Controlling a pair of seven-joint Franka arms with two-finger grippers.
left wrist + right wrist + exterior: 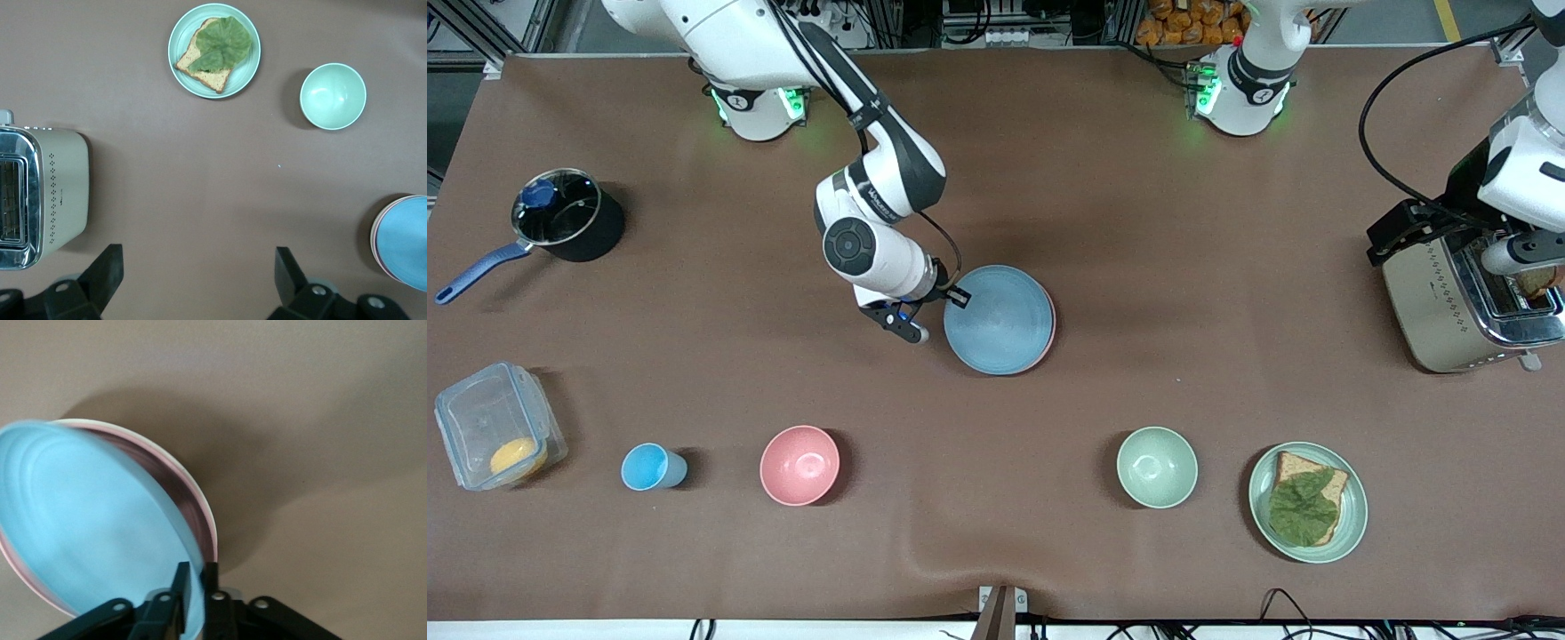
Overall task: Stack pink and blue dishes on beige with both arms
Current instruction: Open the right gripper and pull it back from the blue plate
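Observation:
The light blue plate (999,322) lies tilted on top of the pink plate (1052,325), near the table's middle. My right gripper (959,298) is shut on the blue plate's rim at the side toward the right arm's end; in the right wrist view its fingers (189,587) pinch that rim (100,520). The pink plate's rim (197,513) shows beneath, with a thin cream edge of the beige plate (212,528) under it; the rest of the beige plate is hidden. My left gripper (198,270) hangs open and empty, high up beside the toaster (43,190).
Along the near edge stand a clear box (498,436), a blue cup (652,467), a pink bowl (799,464), a green bowl (1157,467) and a green plate (1354,524) with bread and a leaf. A black pot (567,218) and a toaster (1449,302) stand at the table's ends.

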